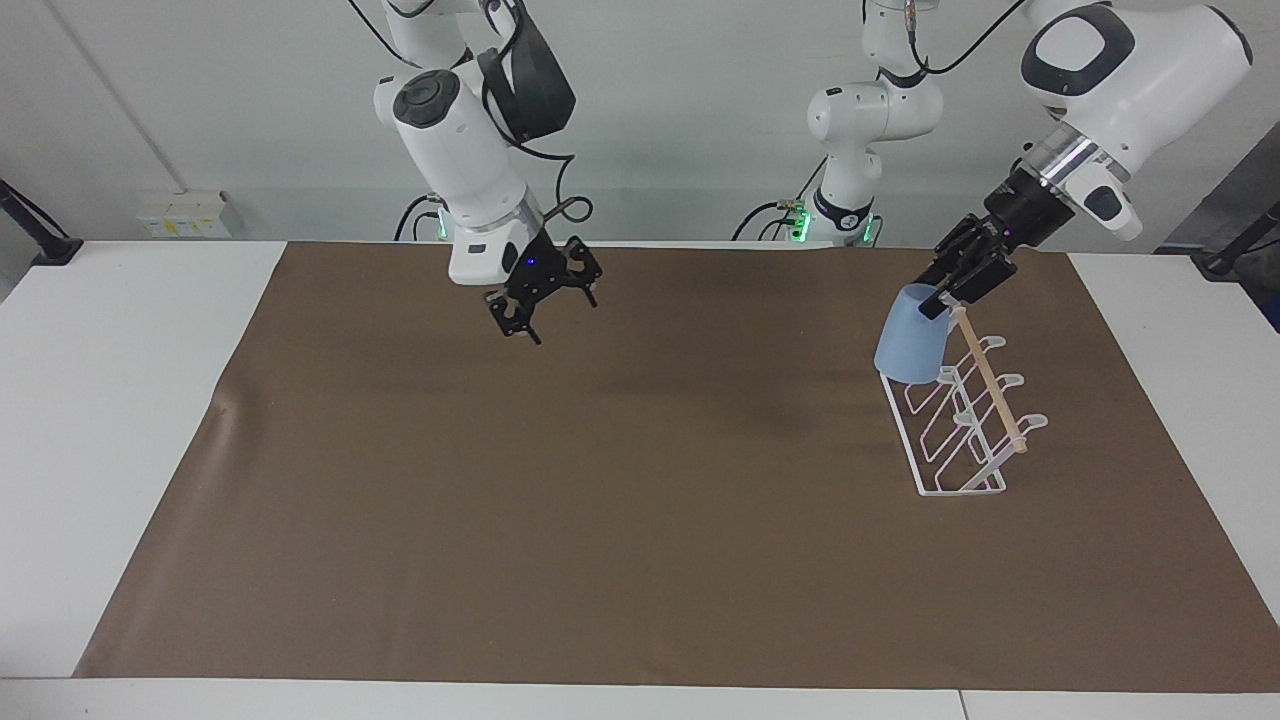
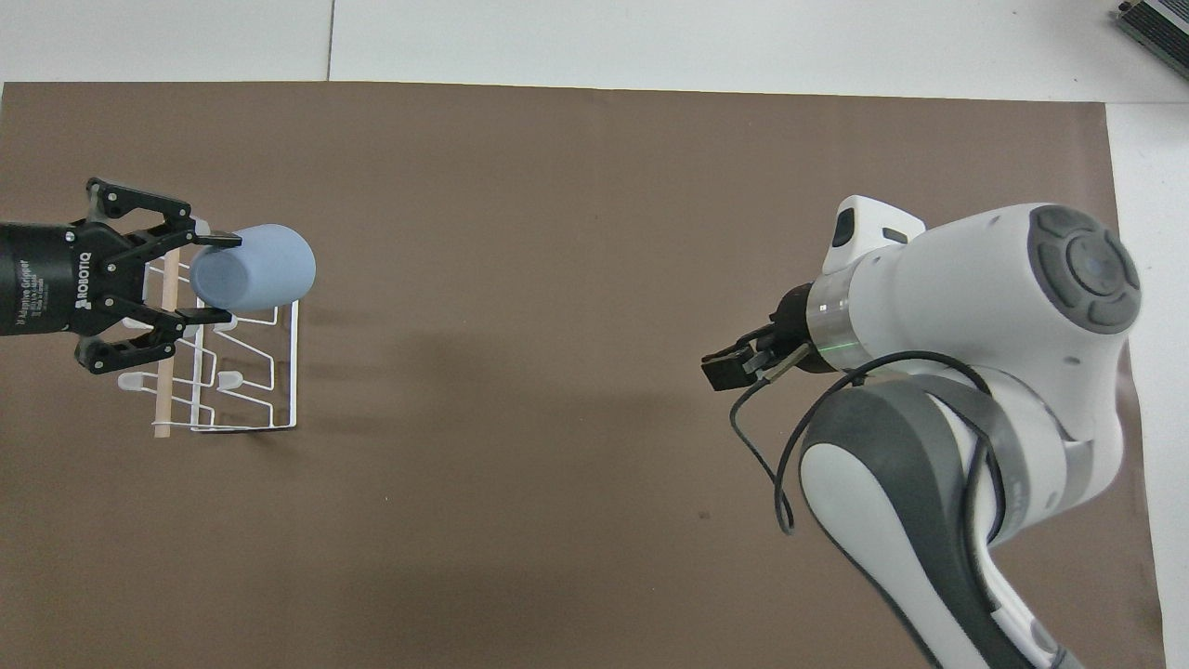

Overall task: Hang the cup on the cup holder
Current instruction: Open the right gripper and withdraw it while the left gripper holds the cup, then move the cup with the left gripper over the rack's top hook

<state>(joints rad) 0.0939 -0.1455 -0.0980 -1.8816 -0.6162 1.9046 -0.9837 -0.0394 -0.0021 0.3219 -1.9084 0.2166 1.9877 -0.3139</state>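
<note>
The left gripper (image 1: 938, 297) is clamped on the light-blue cup (image 1: 910, 347) by its base, mouth down, tilted over the white wire cup holder, toward the left arm's table end. The right gripper (image 1: 540, 305) moves away over the brown mat (image 1: 600, 500) — its fingers are spread.

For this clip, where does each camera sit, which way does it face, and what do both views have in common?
Facing view: high across the table, looking at the robots; both arms show from their bases, the left pincer holding the cup mouth-down over the cup holder, the right pincer moving away over the brown mat.
Overhead view: above the robots' end, looking steeply down and forward; only forearms and pincers show.
Shared: cup, cup holder, mat and both pincers, turned half a turn between views.
</note>
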